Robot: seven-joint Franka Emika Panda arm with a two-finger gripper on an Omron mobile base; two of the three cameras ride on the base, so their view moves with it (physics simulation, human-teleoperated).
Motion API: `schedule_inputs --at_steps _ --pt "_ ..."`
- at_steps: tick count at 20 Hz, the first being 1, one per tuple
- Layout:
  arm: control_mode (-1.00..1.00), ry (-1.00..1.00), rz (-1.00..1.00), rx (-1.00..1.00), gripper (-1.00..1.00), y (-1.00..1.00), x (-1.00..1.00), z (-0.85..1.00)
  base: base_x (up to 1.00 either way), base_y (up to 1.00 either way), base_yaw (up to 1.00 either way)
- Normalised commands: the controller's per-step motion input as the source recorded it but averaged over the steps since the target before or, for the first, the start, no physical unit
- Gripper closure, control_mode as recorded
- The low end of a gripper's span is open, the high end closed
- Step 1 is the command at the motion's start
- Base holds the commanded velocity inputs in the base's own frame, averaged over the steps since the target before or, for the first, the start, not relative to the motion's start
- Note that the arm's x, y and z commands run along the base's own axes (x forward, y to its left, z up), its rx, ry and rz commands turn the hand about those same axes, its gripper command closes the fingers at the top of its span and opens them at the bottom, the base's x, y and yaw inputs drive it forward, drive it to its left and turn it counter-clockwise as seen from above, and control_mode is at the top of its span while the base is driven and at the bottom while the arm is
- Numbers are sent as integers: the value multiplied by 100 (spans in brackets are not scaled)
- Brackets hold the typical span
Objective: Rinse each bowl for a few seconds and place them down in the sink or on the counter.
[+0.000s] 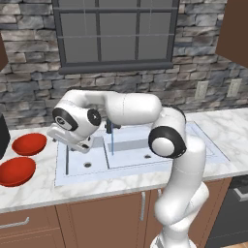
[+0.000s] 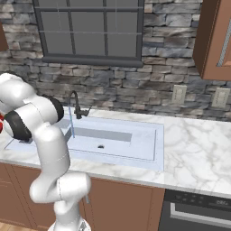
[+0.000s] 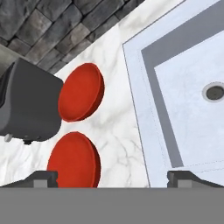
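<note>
The two glossy red shallow bowls (image 3: 78,127) sit on the white marble counter (image 3: 118,131); the gripper (image 3: 113,177), jaws wide and empty, could push one away if lowered off-centre.

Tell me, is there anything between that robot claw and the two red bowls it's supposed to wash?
Nothing visible blocks it. The open gripper hangs above the sink's left edge, and only bare marble counter separates it from the nearer bowl and farther bowl. The dark appliance sits beyond the bowls.

Glossy red bowls (image 3: 81,98) — veined white counter (image 3: 116,131)
</note>
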Motion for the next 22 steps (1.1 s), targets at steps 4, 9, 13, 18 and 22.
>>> schedule_inputs --at_steps 4,9,13,18,22 --pt "-100 17 0 -10 -100 6 28 40 0 0 0" --pt "-100 13 0 -14 -100 23 33 33 0 0 0" --pt "-100 7 -1 -16 -100 28 37 34 0 0 0" --pt "-100 6 -5 -17 -100 26 38 32 0 0 0" --pt "-100 10 -7 -19 -100 39 38 20 0 0 0"
